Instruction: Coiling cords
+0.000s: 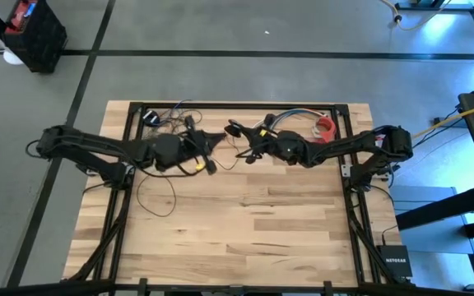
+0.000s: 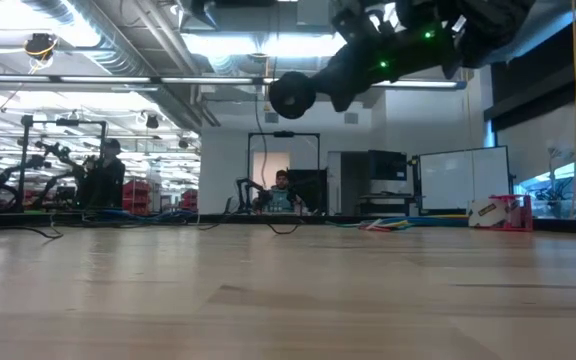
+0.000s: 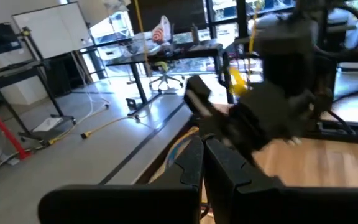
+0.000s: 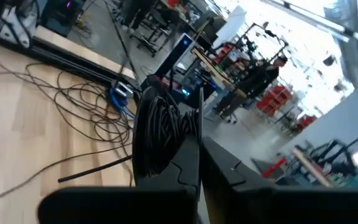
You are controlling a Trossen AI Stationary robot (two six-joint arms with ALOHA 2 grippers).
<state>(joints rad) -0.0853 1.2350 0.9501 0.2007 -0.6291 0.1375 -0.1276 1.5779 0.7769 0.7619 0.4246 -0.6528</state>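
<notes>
The cords (image 4: 86, 106) sprawl in loose loops at the table's far edge, with a separate spool of black cord held in the closed right gripper (image 4: 199, 146) (left gripper (image 3: 202, 152) closed too, empty), looking light and floppy, best pinched across the loose strands.

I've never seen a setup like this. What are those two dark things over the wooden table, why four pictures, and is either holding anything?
They are two dark robot arms, each ending in a two-finger hand. One picture looks straight down, one sits at table height, and one camera rides on each wrist.

The pale wooden table carries a long thin dark wire lying in loose loops, with more of it piled near the far edge.

From above, the left hand and right hand meet near the table's middle, raised off the surface. Both are shut. The right wrist picture shows a separate spool of dark wire against that hand's fingers; it seems to be gripping it. The left hand holds nothing.
</notes>
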